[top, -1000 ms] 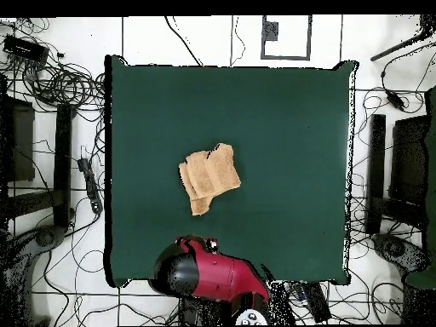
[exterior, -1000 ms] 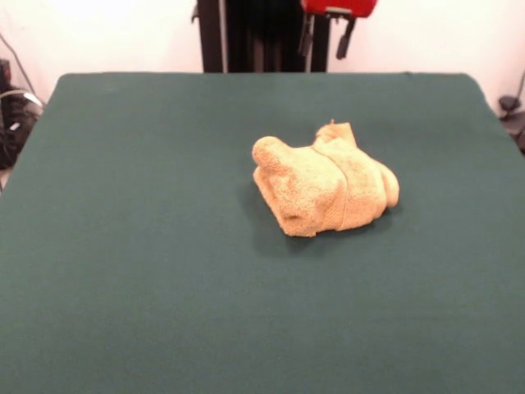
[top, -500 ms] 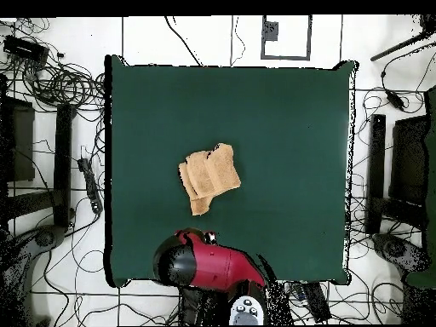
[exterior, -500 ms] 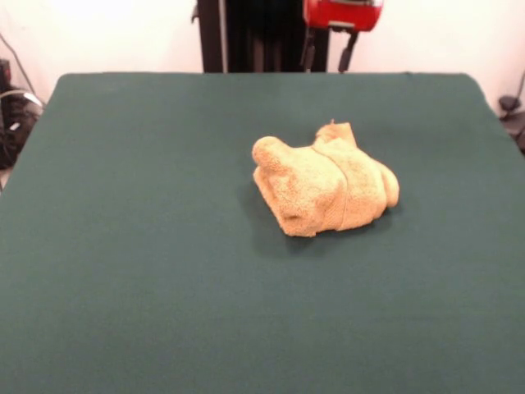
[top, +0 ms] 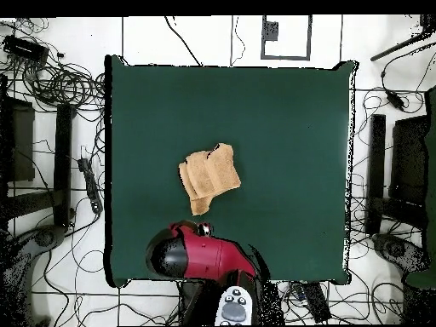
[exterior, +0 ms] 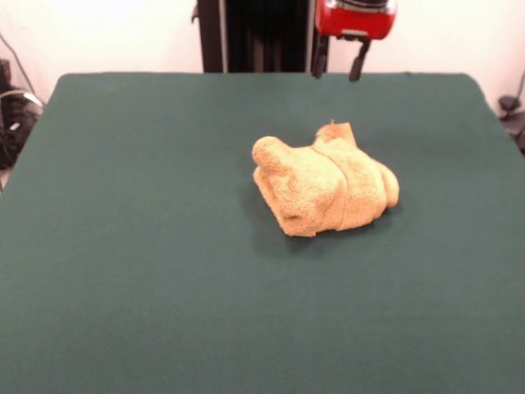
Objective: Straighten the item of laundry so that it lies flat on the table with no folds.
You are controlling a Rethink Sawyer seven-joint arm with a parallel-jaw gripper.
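Note:
The golden-orange towel point(exterior: 324, 190) lies crumpled in a folded heap a little right of the middle of the dark green table point(exterior: 131, 246). It also shows in the overhead view point(top: 209, 177), bunched with overlapping folds, on the table point(top: 289, 128). My gripper point(exterior: 338, 70) hangs under the red arm head at the table's far edge, above and behind the towel. It is open and empty, with two dark fingers point(exterior: 358, 64) apart. In the overhead view the red arm point(top: 196, 255) covers the gripper, just below the towel.
The robot's black pedestal point(exterior: 254, 33) stands behind the table's far edge. Cables and stands point(top: 60, 85) lie on the floor around the table. A dark object point(exterior: 12, 115) sits off the table's left side.
The gripper has come down a little and shifted right in the front view. In the overhead view the arm head has moved closer to the towel. The towel has not moved.

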